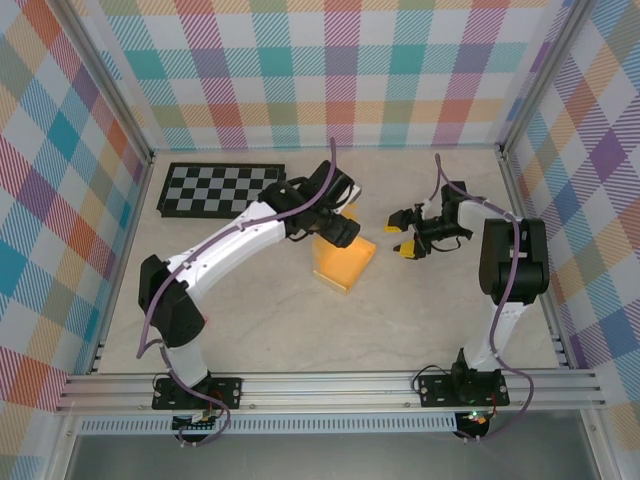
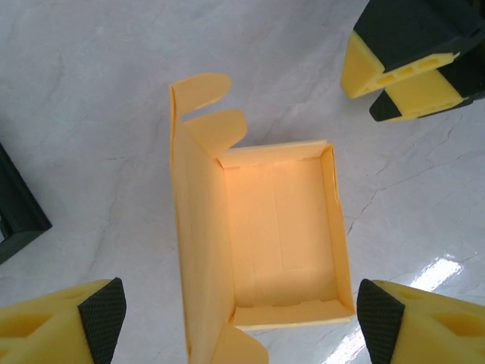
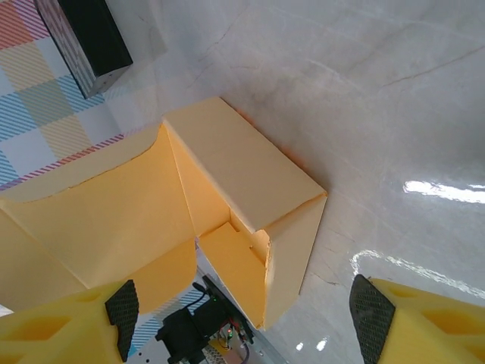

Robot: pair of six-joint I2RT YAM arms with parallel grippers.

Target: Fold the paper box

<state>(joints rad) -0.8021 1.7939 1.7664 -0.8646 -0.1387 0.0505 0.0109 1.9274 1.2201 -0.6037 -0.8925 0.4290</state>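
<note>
My left pincer hangs spread wide above the paper box, which sits open-topped in the middle of the worktop. I judge this leaves its walls free to stand. My right pincer waits just beside it, also spread and pinching nothing. The left wrist view looks down into the box and onto its loose tabs. The right wrist view shows an outer side wall instead.
</note>
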